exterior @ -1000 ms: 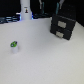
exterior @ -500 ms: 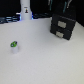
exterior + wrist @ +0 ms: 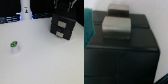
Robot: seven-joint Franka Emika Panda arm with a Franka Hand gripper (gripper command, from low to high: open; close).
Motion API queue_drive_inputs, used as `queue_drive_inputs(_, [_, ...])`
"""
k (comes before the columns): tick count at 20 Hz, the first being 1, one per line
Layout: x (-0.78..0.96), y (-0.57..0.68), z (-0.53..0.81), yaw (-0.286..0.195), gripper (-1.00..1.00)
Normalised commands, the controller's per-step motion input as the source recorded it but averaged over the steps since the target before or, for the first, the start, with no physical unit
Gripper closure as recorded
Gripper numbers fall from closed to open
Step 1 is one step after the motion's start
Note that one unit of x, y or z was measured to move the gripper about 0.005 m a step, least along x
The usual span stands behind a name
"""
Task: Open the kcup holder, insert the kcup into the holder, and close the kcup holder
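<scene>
The kcup holder is a black boxy unit with two stacked drawer fronts and pale handles, at the back on the exterior view's right. Both drawers look closed. The kcup, a tiny white pod with a green top, stands on the white table far off toward the exterior view's left. My gripper hangs just above and behind the holder, its dark fingers apart and empty. The wrist view shows the holder close up with its two pale handles; my fingers do not show there.
A tall white post stands at the back, toward the exterior view's left, with dark clutter along the back edge. The white table spreads between the kcup and the holder. A teal patch shows at the wrist view's edge.
</scene>
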Motion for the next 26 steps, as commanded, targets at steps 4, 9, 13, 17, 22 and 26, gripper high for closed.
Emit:
queue_drive_inputs(4, [-0.22, 0.45, -0.4, -0.132, -1.0])
queue_drive_inputs(9, [-0.07, 0.28, -0.48, -0.06, -1.0])
queue_drive_inputs(13, [-0.06, 0.16, -0.48, -0.021, -1.0])
queue_drive_inputs(17, [-0.07, 0.14, -0.5, -0.001, -1.0])
queue_drive_inputs(22, [-0.17, 0.04, -0.45, 0.016, -1.0])
queue_drive_inputs(26, [-0.37, -0.01, -0.32, 0.021, -1.0])
